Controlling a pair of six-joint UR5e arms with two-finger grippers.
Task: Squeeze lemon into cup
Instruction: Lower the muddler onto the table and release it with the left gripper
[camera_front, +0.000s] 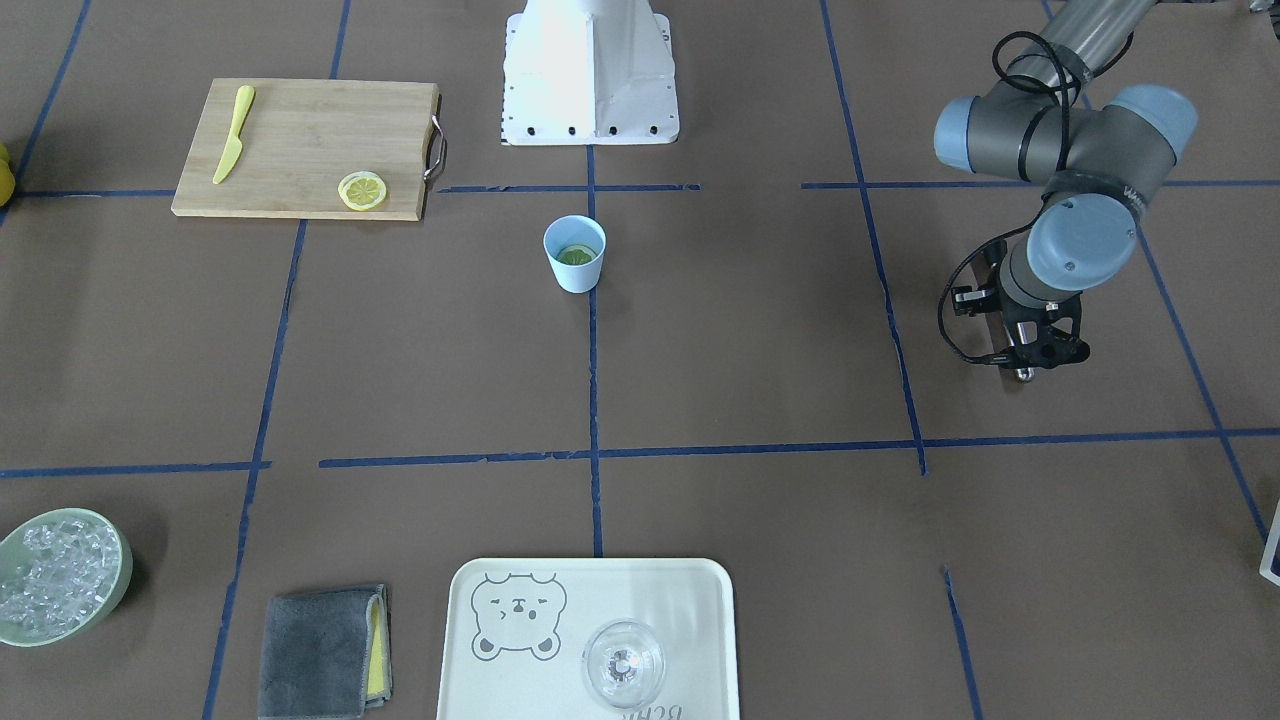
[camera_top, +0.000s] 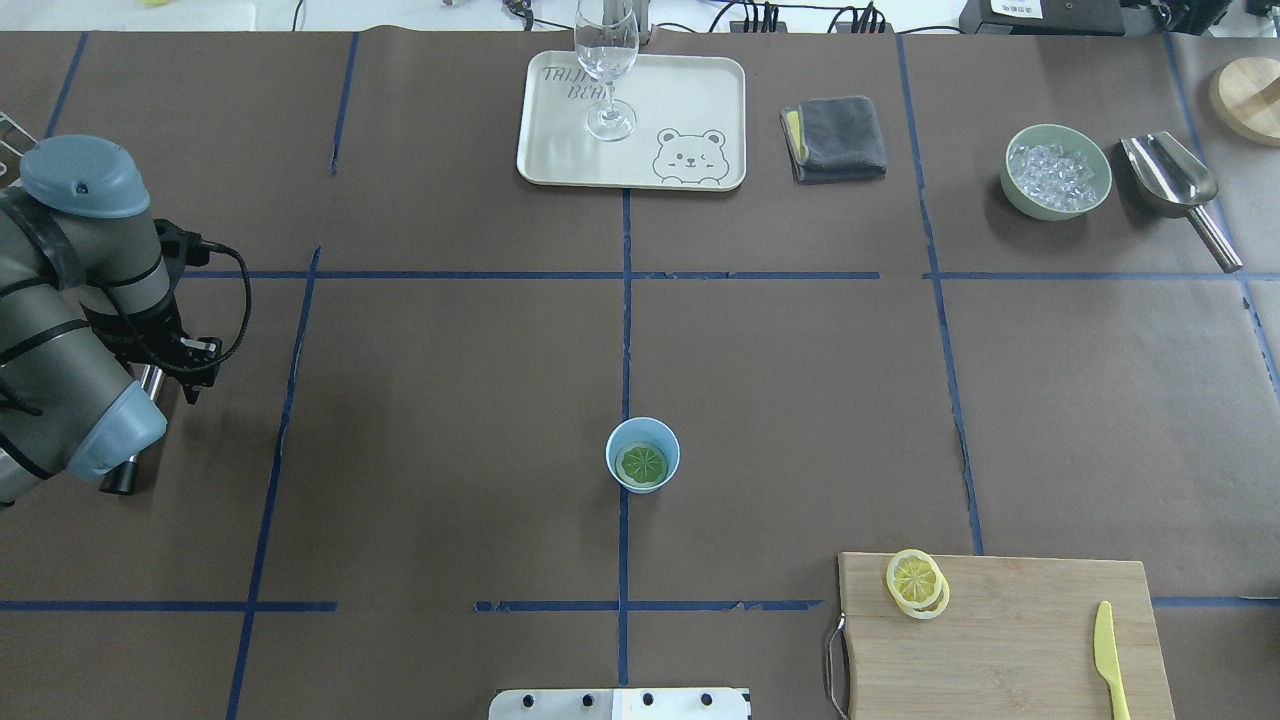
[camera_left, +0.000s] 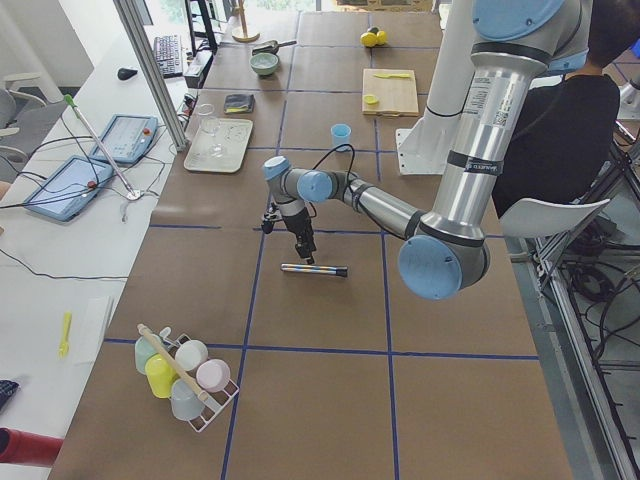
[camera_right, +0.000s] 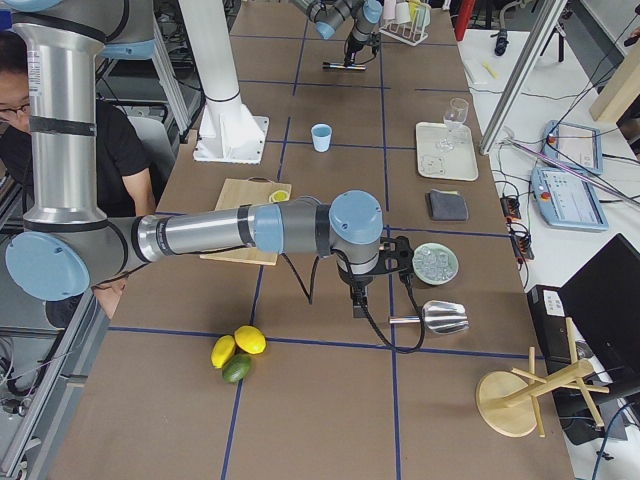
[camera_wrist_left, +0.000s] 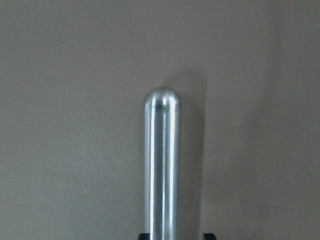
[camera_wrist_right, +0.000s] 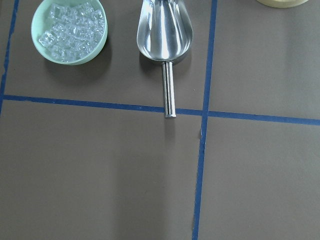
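Note:
The light-blue cup (camera_top: 642, 455) (camera_front: 575, 253) stands near the table's centre on a blue tape line. The lemon (camera_top: 641, 462) (camera_front: 576, 255) lies flat inside it, greenish in the shade. My left gripper (camera_left: 308, 255) (camera_front: 1030, 362) hangs far off at the table's left end, pointing down over a metal rod (camera_wrist_left: 162, 165) (camera_left: 313, 269) lying on the paper. In the left wrist view its fingertips (camera_wrist_left: 207, 235) straddle the rod with a gap on one side, so it looks open. My right gripper (camera_right: 358, 308) hovers near the scoop; whether it is open or shut cannot be told.
A cutting board (camera_top: 1010, 640) at the near right carries a pale lemon slice (camera_top: 917, 582) and a yellow knife (camera_top: 1108, 660). Along the far side are a tray (camera_top: 690, 100) with a glass (camera_top: 606, 70), a grey cloth (camera_top: 833, 137), an ice bowl (camera_top: 1058, 170) and a steel scoop (camera_top: 1175, 185).

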